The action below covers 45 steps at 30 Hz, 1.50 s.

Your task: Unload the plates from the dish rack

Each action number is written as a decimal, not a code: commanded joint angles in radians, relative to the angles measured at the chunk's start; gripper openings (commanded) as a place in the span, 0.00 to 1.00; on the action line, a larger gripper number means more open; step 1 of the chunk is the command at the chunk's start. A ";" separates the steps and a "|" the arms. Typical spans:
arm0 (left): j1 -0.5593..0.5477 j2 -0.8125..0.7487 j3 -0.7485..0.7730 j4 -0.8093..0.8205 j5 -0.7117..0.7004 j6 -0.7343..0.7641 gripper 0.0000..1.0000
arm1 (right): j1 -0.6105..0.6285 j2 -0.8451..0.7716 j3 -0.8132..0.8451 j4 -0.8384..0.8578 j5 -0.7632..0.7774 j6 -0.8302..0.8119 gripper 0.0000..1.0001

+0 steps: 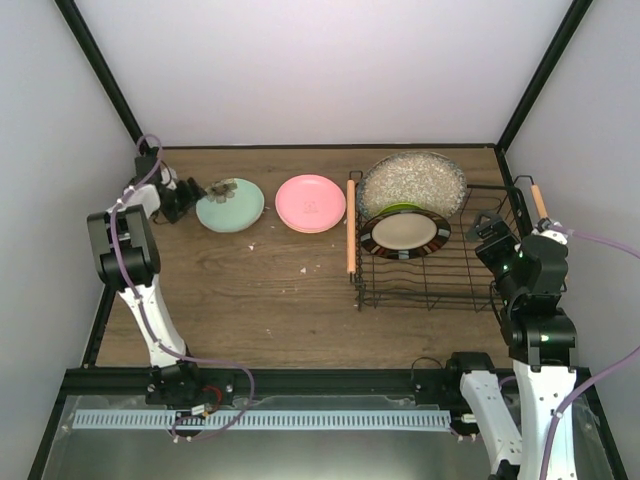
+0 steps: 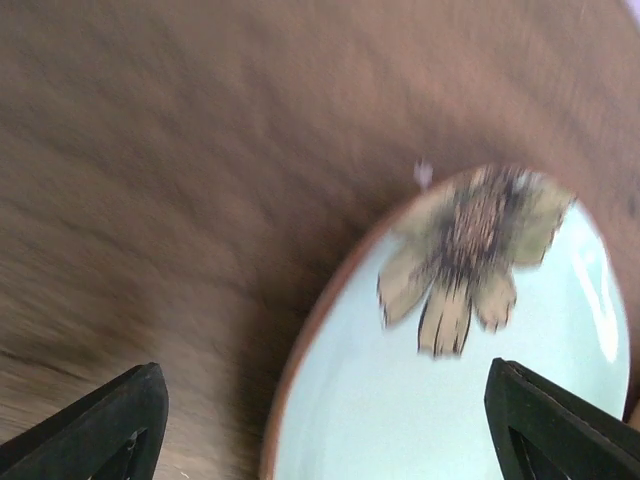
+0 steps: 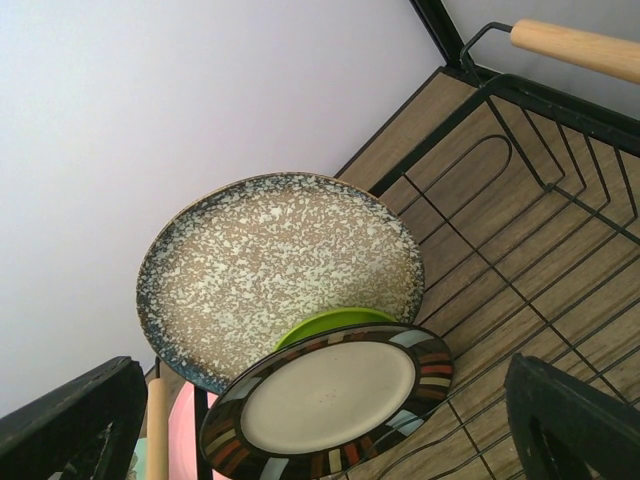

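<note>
The black wire dish rack (image 1: 440, 270) stands at the right. Leaning in it are a large speckled grey plate (image 1: 412, 180), a lime green plate (image 1: 398, 209) mostly hidden behind, and a cream plate with a dark rim (image 1: 405, 234) in front. A mint plate with a flower (image 1: 230, 204) and a pink plate (image 1: 310, 203) lie flat on the table. My left gripper (image 1: 186, 198) is open at the mint plate's (image 2: 480, 370) left rim, fingers (image 2: 100, 430) wide apart. My right gripper (image 1: 488, 232) hangs open over the rack's right side, facing the cream plate (image 3: 330, 400).
The rack has a wooden rod handle on its left (image 1: 350, 225) and right (image 3: 575, 45) sides. White walls with black frame posts enclose the wooden table (image 1: 260, 290). The speckled plate (image 3: 270, 260) leans close to the back wall.
</note>
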 commanded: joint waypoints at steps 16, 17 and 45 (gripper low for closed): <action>-0.707 -0.328 0.518 -0.194 0.156 0.883 0.86 | 0.010 -0.006 0.027 0.005 0.016 0.011 1.00; -0.770 -0.344 0.490 -0.214 0.125 0.960 0.86 | 0.010 -0.012 0.032 -0.002 0.020 0.012 1.00; -1.099 -0.071 0.357 -0.026 -0.163 1.192 0.63 | 0.010 -0.118 0.124 -0.199 0.108 0.052 1.00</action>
